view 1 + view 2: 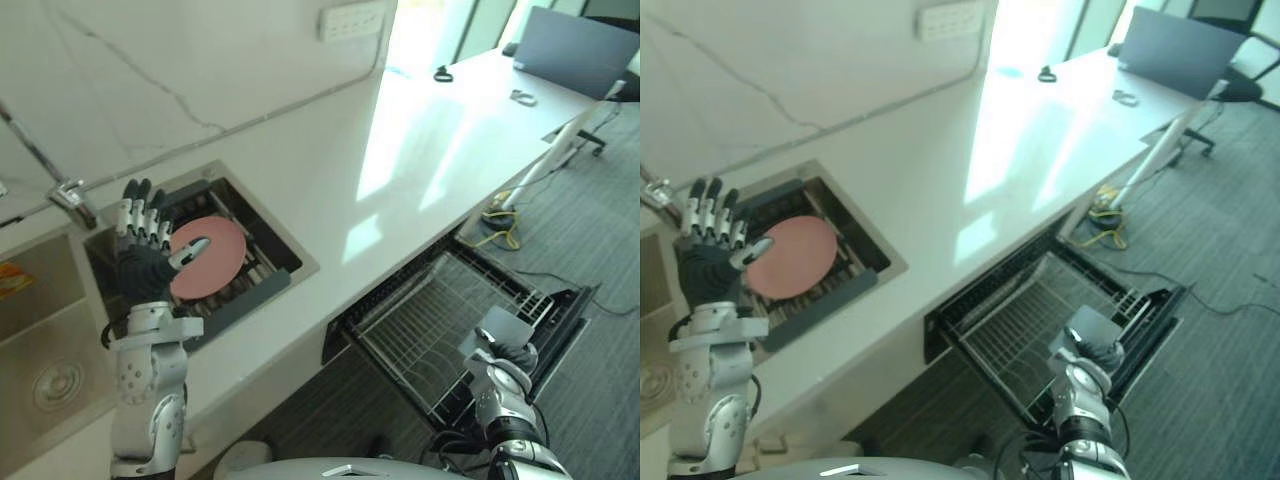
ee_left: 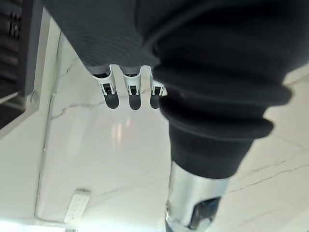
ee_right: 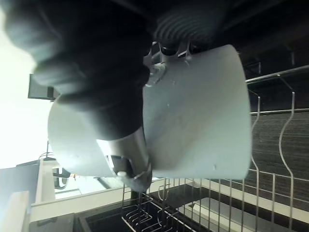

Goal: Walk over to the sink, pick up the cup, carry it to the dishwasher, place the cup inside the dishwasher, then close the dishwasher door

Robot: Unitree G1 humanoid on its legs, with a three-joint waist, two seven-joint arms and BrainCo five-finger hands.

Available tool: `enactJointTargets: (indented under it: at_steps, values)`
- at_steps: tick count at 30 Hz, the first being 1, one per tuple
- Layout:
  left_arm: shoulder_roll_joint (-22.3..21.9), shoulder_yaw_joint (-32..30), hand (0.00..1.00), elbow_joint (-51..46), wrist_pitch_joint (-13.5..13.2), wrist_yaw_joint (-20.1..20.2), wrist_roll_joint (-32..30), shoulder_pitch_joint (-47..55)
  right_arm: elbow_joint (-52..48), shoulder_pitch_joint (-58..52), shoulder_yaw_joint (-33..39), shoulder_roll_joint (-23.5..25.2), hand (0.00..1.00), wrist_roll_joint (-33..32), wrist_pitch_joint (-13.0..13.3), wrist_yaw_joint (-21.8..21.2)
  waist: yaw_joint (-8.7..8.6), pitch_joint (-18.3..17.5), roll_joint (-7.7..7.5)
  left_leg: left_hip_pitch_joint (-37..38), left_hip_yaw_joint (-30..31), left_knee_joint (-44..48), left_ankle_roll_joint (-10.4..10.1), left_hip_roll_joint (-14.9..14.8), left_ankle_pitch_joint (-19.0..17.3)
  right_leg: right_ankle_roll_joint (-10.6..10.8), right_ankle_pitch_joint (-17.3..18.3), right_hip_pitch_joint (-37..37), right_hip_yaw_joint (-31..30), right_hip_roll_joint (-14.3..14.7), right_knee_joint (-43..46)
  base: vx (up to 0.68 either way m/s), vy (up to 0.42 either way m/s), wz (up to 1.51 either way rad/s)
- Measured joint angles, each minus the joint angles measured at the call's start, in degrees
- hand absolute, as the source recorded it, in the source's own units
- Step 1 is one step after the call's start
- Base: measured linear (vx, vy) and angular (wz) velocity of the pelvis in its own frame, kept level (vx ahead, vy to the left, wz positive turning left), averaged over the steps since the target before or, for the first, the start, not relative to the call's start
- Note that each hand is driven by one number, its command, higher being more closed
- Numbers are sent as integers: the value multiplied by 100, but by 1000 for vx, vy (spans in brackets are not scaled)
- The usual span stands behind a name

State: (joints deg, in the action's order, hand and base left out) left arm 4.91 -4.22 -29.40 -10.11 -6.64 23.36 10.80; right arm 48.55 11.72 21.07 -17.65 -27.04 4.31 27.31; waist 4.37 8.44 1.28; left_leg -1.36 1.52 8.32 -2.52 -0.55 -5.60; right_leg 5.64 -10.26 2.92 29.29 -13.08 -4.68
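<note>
Cup (image 3: 198, 116) clasped in right hand (image 3: 91, 67), above pulled-out dishwasher rack (image 1: 415, 320), near right. Left hand (image 1: 140, 250) raised, fingers straight, beside pink plate (image 1: 215, 262), left.

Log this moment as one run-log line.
right hand: shut on cup | cup: over pulled-out dishwasher rack | left hand: open, raised by sink | door: open | stage: placing cup
</note>
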Motion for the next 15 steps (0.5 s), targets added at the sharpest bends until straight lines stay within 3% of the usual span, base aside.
enactJointTargets:
  at_steps: [4, 7, 9, 15]
  values:
    - [176, 30, 0, -159, -187, 90, -67, 33, 469, 510, -4, -158, 100, -17, -172, -94, 54, 281, 161, -237, 176, -203, -62, -1, 297, 5, 4, -208, 171, 10, -1, -96, -25, 28]
    - [397, 19, 0, -211, -504, 61, -224, -189, 902, 1323, -18, -438, 100, -90, -364, -102, 60, 727, 346, -533, 319, -516, -152, -17, 687, -81, -97, -563, 299, 39, -1, -122, -20, 24]
    - [466, 16, 0, -213, -633, -44, -227, -322, 1001, 1619, -19, -509, 100, -215, -466, -99, 89, 916, 353, -580, 332, -673, -163, -38, 857, -117, -193, -727, 309, 61, 0, -32, -10, 10]
    - [636, -2, 0, -210, -686, -344, -226, -607, 1226, 2232, -9, -681, 100, -295, -478, -57, 63, 1415, 521, -778, 349, -769, -90, 45, 1051, -143, -326, -940, 311, -28, 2, -7, 24, 5]
